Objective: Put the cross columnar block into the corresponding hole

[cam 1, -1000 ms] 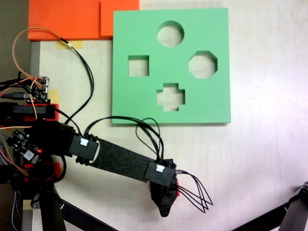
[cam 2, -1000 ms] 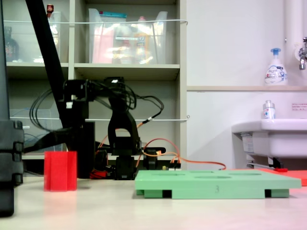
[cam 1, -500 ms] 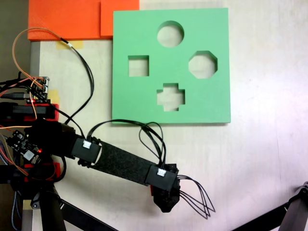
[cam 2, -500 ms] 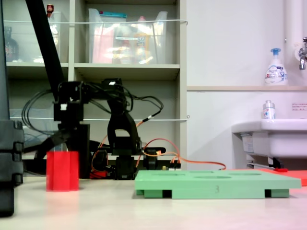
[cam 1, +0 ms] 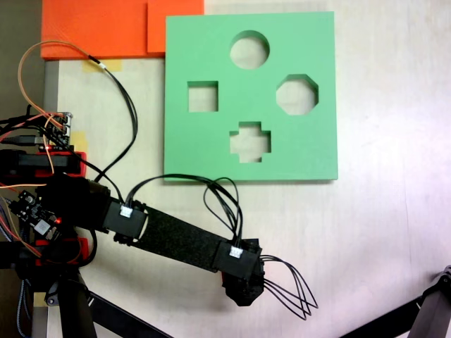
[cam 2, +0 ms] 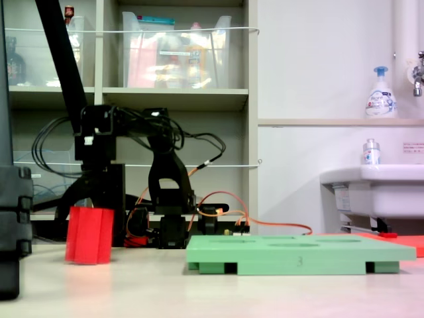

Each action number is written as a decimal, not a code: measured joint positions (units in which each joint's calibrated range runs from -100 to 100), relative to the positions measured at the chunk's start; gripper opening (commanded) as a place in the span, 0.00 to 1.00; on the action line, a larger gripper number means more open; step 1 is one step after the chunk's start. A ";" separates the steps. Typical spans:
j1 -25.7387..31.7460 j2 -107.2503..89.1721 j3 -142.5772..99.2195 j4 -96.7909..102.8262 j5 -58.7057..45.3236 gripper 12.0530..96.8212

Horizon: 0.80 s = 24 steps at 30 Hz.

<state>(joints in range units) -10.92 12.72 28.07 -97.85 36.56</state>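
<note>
The cross columnar block (cam 2: 89, 226), a bright red ribbed foam piece, is sitting on the pale table (cam 2: 199, 291) in the low side-on fixed view, tilting slightly and well apart from the green board (cam 2: 301, 253) to its right. In the fixed view from above, the arm's black head is covering the block. The gripper (cam 2: 93, 199) is down at the block, its jaws closed on the foam; in the side-on view the black parts are merging together.

The view from above is laying out the board (cam 1: 211, 144) as a thick square foam slab with four cutouts, the corresponding hole (cam 1: 250, 141) being the plus-shaped one nearest the arm, showing bare table through it. Orange foam sheets (cam 1: 99, 28) are lying at the board's upper left corner.

The side-on view is adding shelves holding clear storage bins (cam 2: 175, 50), plus a white sink (cam 2: 374, 192) with a pump soap bottle (cam 2: 381, 93) on the ledge above.
</note>
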 measured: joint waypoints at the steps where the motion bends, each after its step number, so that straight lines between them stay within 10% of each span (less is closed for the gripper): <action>1: 0.00 0.00 0.00 0.00 0.00 0.32; 24: 6.94 -38.30 -12.64 0.10 8.50 0.32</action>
<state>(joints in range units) -3.98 -25.58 15.43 -97.75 45.05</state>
